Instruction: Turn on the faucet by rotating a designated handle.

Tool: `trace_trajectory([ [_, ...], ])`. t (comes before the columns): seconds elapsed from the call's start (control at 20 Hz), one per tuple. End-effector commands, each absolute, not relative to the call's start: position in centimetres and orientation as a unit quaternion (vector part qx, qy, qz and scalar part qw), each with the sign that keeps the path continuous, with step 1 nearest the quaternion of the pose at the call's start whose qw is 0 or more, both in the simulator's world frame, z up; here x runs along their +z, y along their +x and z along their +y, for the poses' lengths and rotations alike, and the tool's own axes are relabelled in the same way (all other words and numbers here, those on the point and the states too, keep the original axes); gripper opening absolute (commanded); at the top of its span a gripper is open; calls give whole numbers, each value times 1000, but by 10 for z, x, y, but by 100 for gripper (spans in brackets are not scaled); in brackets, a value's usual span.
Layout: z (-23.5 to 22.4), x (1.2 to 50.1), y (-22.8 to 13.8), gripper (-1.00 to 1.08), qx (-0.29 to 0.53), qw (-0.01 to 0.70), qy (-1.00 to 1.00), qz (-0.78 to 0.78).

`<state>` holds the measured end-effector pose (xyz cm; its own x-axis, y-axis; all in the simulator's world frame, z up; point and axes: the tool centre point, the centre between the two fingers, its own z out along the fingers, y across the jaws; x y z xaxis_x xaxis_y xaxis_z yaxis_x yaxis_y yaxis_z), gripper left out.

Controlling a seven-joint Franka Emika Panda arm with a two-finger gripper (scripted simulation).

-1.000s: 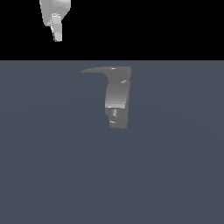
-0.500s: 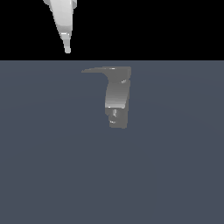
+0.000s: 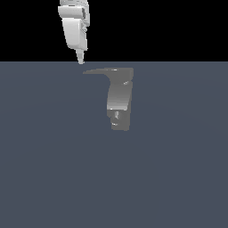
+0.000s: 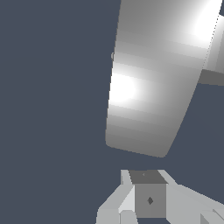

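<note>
The grey faucet (image 3: 119, 100) stands upright in the middle of the exterior view, with a boxy lower end and a small shiny nub. Its thin flat handle (image 3: 102, 71) sticks out from the top toward the exterior view's left and tapers to a point. My gripper (image 3: 80, 60) hangs point-down just above and slightly left of the handle's tip, apart from it, with the fingers together and nothing held. In the wrist view a broad shiny grey surface, seemingly the handle (image 4: 148, 87), fills the space ahead of my gripper (image 4: 148, 197).
A plain dark grey-blue floor (image 3: 53, 169) spreads under the faucet. The white arm (image 3: 75, 26) comes down from the top of the exterior view against a black background.
My gripper has come down and moved toward the exterior view's right, from high in the black background to just above the handle's tip. The faucet and handle have not moved.
</note>
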<state>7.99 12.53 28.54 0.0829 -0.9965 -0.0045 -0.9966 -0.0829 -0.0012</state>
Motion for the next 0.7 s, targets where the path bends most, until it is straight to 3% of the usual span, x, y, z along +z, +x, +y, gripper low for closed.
trace_trajectory([
  [0.0, 117, 277, 96, -100, 0, 1, -712, 702],
  [0.65, 82, 251, 145, -100, -1, 0, -627, 779],
])
